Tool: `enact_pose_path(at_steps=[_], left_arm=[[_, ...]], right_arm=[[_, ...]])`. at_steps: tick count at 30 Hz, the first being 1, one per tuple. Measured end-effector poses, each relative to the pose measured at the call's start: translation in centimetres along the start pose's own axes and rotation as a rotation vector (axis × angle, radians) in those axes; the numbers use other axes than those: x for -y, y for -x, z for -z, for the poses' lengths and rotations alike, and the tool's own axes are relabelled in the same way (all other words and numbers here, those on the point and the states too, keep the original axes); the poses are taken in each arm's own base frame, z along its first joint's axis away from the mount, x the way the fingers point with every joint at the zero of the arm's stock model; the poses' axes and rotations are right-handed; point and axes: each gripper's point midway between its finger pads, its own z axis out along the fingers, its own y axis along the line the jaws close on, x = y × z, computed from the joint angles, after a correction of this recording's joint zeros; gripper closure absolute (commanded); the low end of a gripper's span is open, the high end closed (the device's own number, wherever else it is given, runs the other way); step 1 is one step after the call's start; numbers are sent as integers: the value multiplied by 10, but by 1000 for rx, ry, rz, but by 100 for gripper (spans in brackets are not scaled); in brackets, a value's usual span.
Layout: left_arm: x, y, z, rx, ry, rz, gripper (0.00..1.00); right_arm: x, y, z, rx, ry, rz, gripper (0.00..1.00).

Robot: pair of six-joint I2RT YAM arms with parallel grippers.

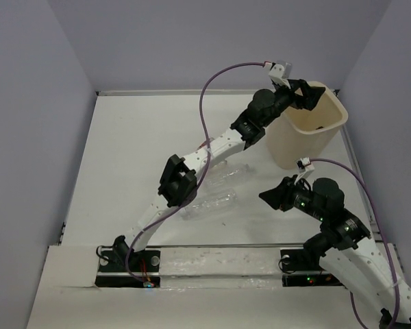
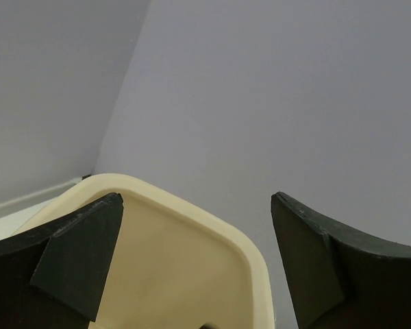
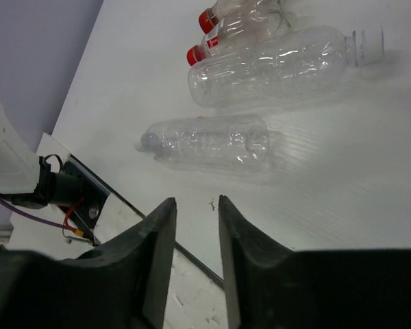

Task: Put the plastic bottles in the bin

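Over at the far right, above the bin (image 1: 308,140): left gripper (image 2: 197,205) spread wide, holding nothing. Cannot tell what lies inside. Near the middle of the table (image 1: 137,137), four still to move: two red-cap bottles (image 3: 222,31), a long bottle (image 3: 274,65) and a small bottle (image 3: 205,140). Right gripper (image 3: 197,205) close by them, almost together with a thin gap, empty. Lots of bare room on the left. Little room by the bin, with the side wall (image 1: 380,82) close.

Left arm (image 1: 222,145) over plastic bottles (image 1: 216,202) — apparently
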Motion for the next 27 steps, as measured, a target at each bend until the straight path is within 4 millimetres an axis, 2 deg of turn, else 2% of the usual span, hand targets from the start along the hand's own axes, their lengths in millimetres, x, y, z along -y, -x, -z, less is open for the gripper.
enact_pose_path(at_steps=[1,3,5,7,8,9,11,12,14,15,16,18,19,20,21,23,25,27], left_arm=[[1,1,1,-14,-6,-25,1],[4,6,5,-40,-7,-61,1],[6,18,12,-69,1,-106,1],[13,45,31,-104,22,-160,1],[22,67,45,-103,28,-190,1],[24,80,58,-115,48,-214,1],[40,138,99,-82,88,-265,1],[50,173,126,-45,104,-286,1],[63,227,172,33,147,-307,1],[68,253,205,71,177,-312,1],[68,266,224,94,200,-312,1],[59,283,279,136,284,-296,1],[49,283,304,140,339,-285,1],[42,279,319,137,369,-275,1],[26,265,339,109,428,-262,1],[-3,231,363,29,525,-256,1],[-38,186,398,-94,643,-266,1],[-59,157,418,-187,719,-288,1]], right_arm=[[-1,1,-1,-5,6,8,45],[-3,1,-4,-20,13,16,36],[-6,3,-8,-39,23,33,32],[-6,2,-17,-77,23,32,28],[-6,4,-23,-86,26,32,26],[-6,4,-29,-97,26,32,25],[-5,6,-42,-110,28,28,23],[-4,6,-48,-116,27,26,23],[-4,6,-59,-129,29,25,24],[-6,7,-66,-140,39,28,25],[-9,8,-70,-146,48,35,25],[-20,7,-78,-175,84,70,25],[-29,4,-82,-200,113,108,24],[-37,1,-85,-222,139,138,23],[-45,-1,-86,-238,162,169,21],[-71,-15,-94,-310,239,270,18],[-85,-25,-99,-362,284,345,13],[-94,-39,-105,-413,316,409,12]])
